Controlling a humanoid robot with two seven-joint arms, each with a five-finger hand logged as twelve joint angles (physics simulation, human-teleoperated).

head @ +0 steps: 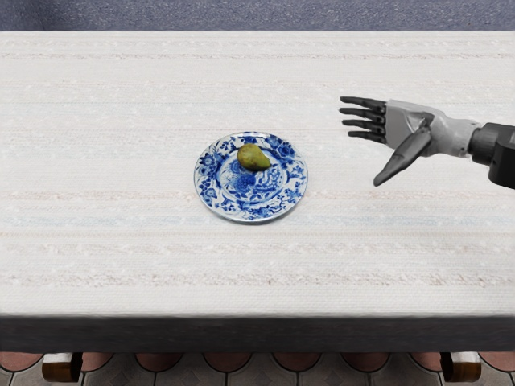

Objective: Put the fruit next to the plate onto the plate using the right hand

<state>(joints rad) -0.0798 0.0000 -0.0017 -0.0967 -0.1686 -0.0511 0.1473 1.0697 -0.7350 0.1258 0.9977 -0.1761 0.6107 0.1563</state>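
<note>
Pear [253,157] lies on plate [249,197], toward far rim — right hand [388,129] well apart, fingers spread, empty. Risk: rounded pear could roll off.

The pale, perhaps cloth-covered table [113,249] bears a blue-patterned plate [241,201].

One pear [253,158], one plate [221,191], one hand [386,129].

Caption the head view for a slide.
Pear lies on the blue-patterned plate; the open right hand hovers apart to the plate's right over the table.
</note>
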